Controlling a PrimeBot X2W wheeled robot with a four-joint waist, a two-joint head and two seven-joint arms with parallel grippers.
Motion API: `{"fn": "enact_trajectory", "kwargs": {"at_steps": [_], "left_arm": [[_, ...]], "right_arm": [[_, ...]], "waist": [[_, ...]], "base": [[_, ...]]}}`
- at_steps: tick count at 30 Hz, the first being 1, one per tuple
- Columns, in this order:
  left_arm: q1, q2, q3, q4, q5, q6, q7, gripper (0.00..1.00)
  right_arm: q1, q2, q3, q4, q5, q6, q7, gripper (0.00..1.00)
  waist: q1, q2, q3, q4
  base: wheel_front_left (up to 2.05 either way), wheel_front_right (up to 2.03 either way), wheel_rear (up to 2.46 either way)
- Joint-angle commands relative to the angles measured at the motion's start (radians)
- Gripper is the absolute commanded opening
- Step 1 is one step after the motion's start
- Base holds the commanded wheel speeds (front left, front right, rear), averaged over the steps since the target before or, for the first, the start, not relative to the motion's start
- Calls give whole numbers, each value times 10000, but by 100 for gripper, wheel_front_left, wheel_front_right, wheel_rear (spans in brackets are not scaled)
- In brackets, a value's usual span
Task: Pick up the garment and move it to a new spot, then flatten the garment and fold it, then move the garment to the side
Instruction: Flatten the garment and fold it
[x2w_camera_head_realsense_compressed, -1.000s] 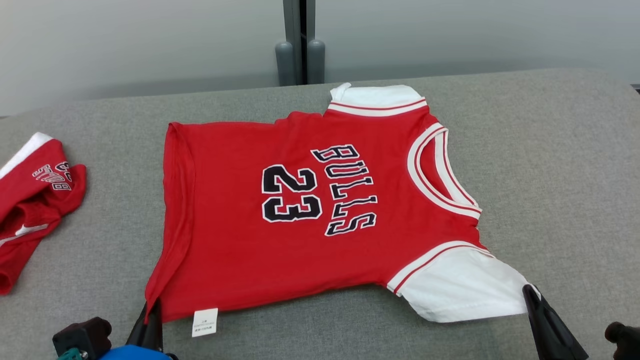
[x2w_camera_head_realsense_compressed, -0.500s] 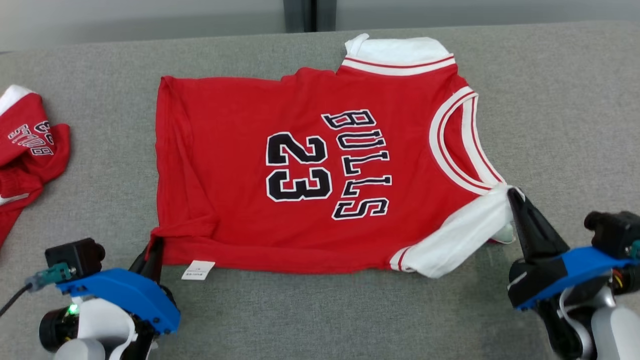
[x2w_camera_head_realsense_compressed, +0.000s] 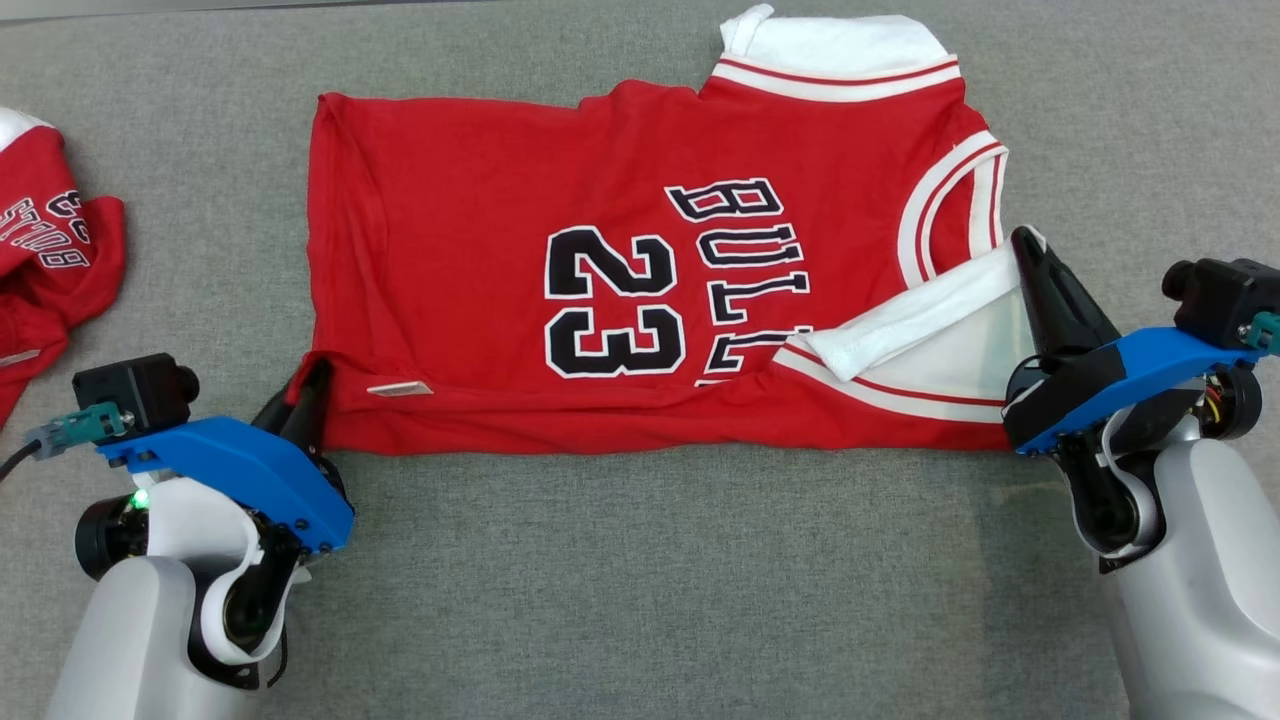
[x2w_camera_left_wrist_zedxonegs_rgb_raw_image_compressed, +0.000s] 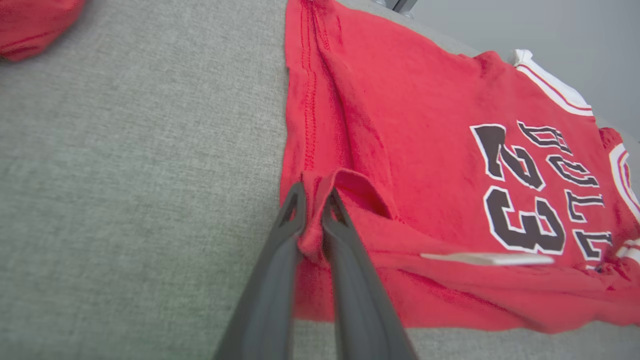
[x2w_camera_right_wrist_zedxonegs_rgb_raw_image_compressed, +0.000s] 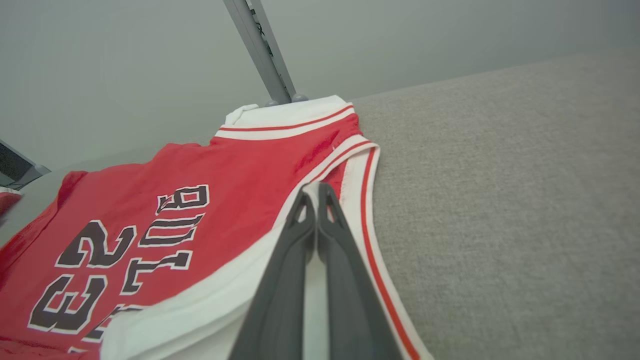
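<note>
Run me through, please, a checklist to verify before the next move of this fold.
1. Left gripper shut on the jersey hem corner: ok.
2. Right gripper shut on the near sleeve: ok.
3. Fold edge straight between the two grippers: ok.
4. Near sleeve lying smooth: not ok, it is bunched across the lettering.
5. Second red garment apart from the jersey: ok.
6. Both layers caught at each grip: cannot tell.
</note>
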Motion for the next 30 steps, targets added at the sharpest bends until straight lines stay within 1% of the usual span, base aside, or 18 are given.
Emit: {"fn": "enact_trajectory", "kwargs": {"at_steps": [1,4,6,9,12,16,20,25,30], "left_arm": [[-256,30,16,95,103,-62,-191,100],[-438,-86,12,237,400,-54,-962,100],[-544,-155,-31,256,765,-107,-1780,100],[-467,-197,-242,312,1484,-107,-3183,100],[-171,-160,-437,461,2306,128,-4445,100],[336,-231,-754,424,3162,470,-5769,100],[956,-221,-875,196,3616,709,-6245,100],[1789,-172,-826,22,3710,611,-6398,100],[2304,-180,-656,-18,3569,535,-6428,100]], "right_arm": [[-217,-72,25,210,55,5,-318,100],[-389,-112,222,577,-83,5,-1346,100],[-396,-184,381,738,-332,5,-2159,100],[-174,-266,516,683,-878,5,-2887,100],[345,-209,301,207,-1477,3,-3078,100],[1382,89,-220,-1263,-2126,3,-3104,100],[2632,357,-480,-2433,-2474,3,-3109,100],[3828,607,-538,-3181,-2668,3,-3112,100],[4380,762,-474,-3475,-2640,3,-2962,100]], "waist": [[-1,-2,16,10],[-1,-2,39,15],[-1,-2,50,16],[-1,-2,-28,16],[-1,-2,-212,7],[-1,-2,-549,-34],[-1,-2,-858,-113],[-1,-2,-1266,-261],[-1,-2,-1533,-318]], "base": [[0,0,0],[0,0,0],[0,0,0],[0,0,0],[0,0,0],[0,0,0],[0,0,0],[0,0,0],[0,0,0]]}}
